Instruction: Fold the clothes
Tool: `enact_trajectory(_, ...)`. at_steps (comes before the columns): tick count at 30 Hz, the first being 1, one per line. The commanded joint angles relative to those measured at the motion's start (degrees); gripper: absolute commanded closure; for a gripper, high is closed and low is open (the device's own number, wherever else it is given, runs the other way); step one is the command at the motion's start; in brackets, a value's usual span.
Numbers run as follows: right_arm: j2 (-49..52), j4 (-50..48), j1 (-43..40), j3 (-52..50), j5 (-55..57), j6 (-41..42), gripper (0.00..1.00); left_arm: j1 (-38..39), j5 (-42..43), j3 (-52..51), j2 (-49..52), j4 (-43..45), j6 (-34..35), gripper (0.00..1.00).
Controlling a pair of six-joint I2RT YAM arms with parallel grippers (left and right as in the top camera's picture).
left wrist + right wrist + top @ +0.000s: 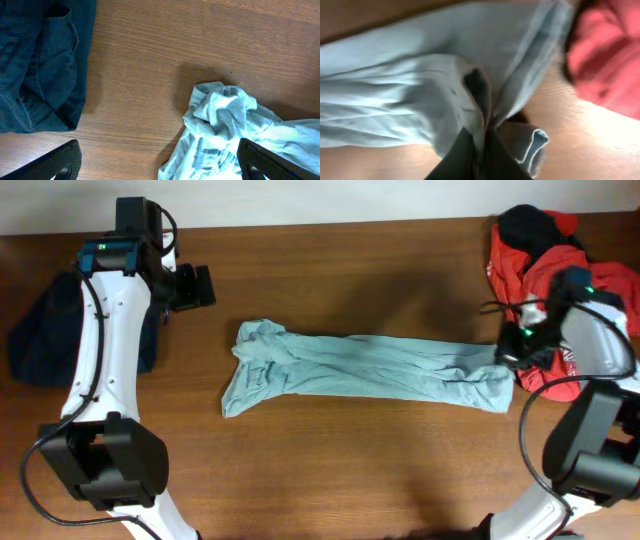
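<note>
A pale grey-blue T-shirt (370,375) lies bunched and stretched in a long strip across the middle of the table. My right gripper (508,355) is at its right end, shut on a fold of the cloth. In the right wrist view the dark fingers (465,155) pinch that fold (482,107) between them. My left gripper (200,285) hovers open, above and behind the shirt's crumpled left end (225,117), holding nothing. Its two fingertips (62,162) stand far apart over the wood.
A dark navy garment (40,335) lies at the table's left edge, beside the left arm, also seen in the left wrist view (35,65). A heap of red clothes (535,265) with a black piece (530,222) on top sits at the back right, close to the right gripper.
</note>
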State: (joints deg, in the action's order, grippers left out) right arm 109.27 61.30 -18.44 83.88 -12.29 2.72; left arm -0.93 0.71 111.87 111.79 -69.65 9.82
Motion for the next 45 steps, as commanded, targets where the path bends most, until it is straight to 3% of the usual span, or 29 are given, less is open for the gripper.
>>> enact_trajectory(1, 0.3, 0.9, 5.6, 3.1, -3.1, -0.7, 0.96, 0.0, 0.4, 0.3, -0.1, 0.0, -0.5, 0.01)
enact_trajectory(13, 0.5, -2.4, 27.6, 4.4, -3.6, 7.1, 0.96, 0.0, 0.4, 0.3, -0.1, -0.1, -0.5, 0.01)
enact_trajectory(24, 0.5, -5.9, 39.5, 4.4, -2.0, 14.4, 0.96, 0.0, 0.4, 0.3, -0.1, -0.1, -0.5, 0.01)
enact_trajectory(25, 0.5, -6.3, 40.0, 4.4, -2.1, 14.3, 0.94, 0.0, 0.4, 0.3, -0.1, -0.1, -0.5, 0.01)
enact_trajectory(26, 0.5, -6.5, 40.5, 4.4, -2.1, 14.3, 0.85, 0.0, 0.4, 0.3, -0.1, -0.1, -0.5, 0.01)
enact_trajectory(27, 0.5, -6.5, 40.9, 4.4, -2.1, 14.3, 0.69, 0.0, 0.4, 0.3, -0.1, -0.1, -0.5, 0.01)
enact_trajectory(30, 0.5, -6.2, 41.3, 4.4, -2.2, 14.3, 0.38, 0.3, 0.4, 0.3, -0.1, 0.0, -0.5, 0.01)
enact_trajectory(38, 0.5, -1.4, 40.1, 6.9, -1.5, 13.6, 0.36, 0.4, 0.4, 0.3, 0.0, 0.1, -0.5, 0.01)
enact_trajectory(45, 1.1, -2.2, 37.4, 5.9, 10.2, 11.5, 0.36, 0.4, 0.4, 0.3, 0.0, 0.2, -0.5, 0.01)
